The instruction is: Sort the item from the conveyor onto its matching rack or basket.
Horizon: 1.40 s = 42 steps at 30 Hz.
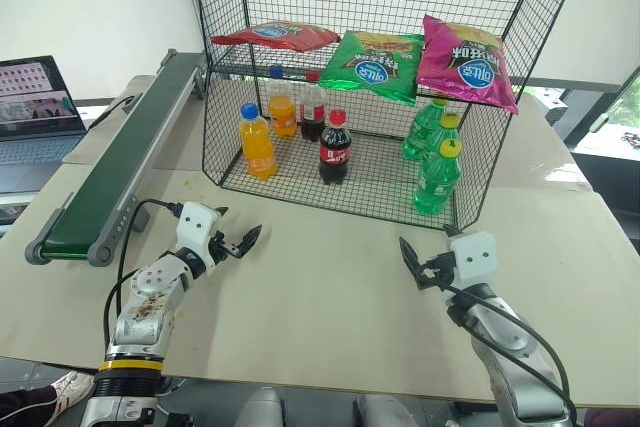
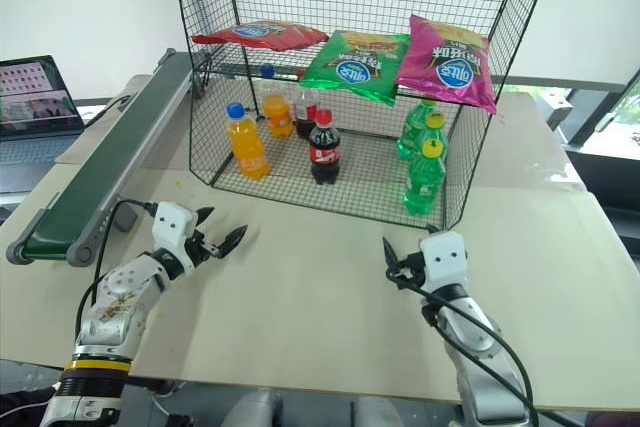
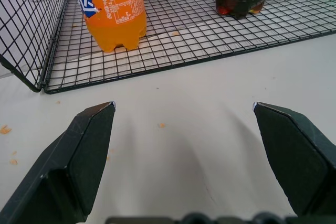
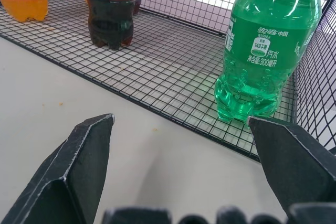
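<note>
2 grippers gape (empty); red snack bag (image 1: 276, 36) lies on rack (image 1: 470, 202).

Beige table (image 1: 330, 287), conveyor (image 1: 120, 162), wire rack (image 1: 400, 77), seemingly crumbs

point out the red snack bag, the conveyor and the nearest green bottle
red snack bag (image 1: 275, 36), left eye view, middle of the bag on the rack's middle shelf
conveyor (image 1: 120, 162), left eye view, bare green belt
nearest green bottle (image 4: 265, 51), right wrist view, its label

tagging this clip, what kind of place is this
Probably a lab mock-up of a shop sorting station: a small conveyor, a black wire rack stocked with drinks and snack bags, and a laptop.
</note>
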Each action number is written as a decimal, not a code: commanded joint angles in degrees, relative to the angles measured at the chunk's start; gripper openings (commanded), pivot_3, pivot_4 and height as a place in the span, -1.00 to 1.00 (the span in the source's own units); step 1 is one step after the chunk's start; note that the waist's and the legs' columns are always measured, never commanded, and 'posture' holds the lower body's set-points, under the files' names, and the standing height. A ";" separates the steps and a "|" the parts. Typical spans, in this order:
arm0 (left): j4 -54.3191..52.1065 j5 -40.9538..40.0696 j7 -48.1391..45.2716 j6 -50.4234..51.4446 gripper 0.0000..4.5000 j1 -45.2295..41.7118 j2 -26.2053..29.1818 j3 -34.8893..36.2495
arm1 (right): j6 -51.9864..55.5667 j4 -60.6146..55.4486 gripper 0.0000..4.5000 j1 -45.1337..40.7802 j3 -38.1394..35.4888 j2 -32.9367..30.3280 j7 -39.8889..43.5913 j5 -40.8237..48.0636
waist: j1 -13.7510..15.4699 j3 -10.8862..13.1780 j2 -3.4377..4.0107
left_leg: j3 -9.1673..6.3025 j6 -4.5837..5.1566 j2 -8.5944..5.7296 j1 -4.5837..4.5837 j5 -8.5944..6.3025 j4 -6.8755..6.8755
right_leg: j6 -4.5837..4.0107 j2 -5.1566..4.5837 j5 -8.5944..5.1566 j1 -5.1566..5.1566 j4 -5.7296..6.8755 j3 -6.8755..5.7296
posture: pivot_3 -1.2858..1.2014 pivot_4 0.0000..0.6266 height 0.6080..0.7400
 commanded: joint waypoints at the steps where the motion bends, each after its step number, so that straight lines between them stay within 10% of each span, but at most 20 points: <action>1: -1.23 0.67 0.46 0.11 0.99 -1.46 0.95 0.63 | 0.08 -2.20 1.00 -0.61 -0.95 -0.45 0.85 0.11 | 0.01 0.00 0.00 | 0.00 0.00 0.00 0.00 0.00 0.00 | 0.00 0.00 0.00 0.00 0.00 0.00 | 0.03 -0.52 1.00; 42: -12.84 -9.24 -3.91 7.72 0.99 -0.06 1.38 3.81 | 4.33 -9.54 1.00 -4.60 -1.72 -3.08 6.58 5.87 | -0.04 0.04 0.03 | -0.01 0.00 0.00 0.00 0.00 -0.04 | 0.01 0.00 -0.01 0.00 -0.03 0.00 | 0.03 -0.52 1.00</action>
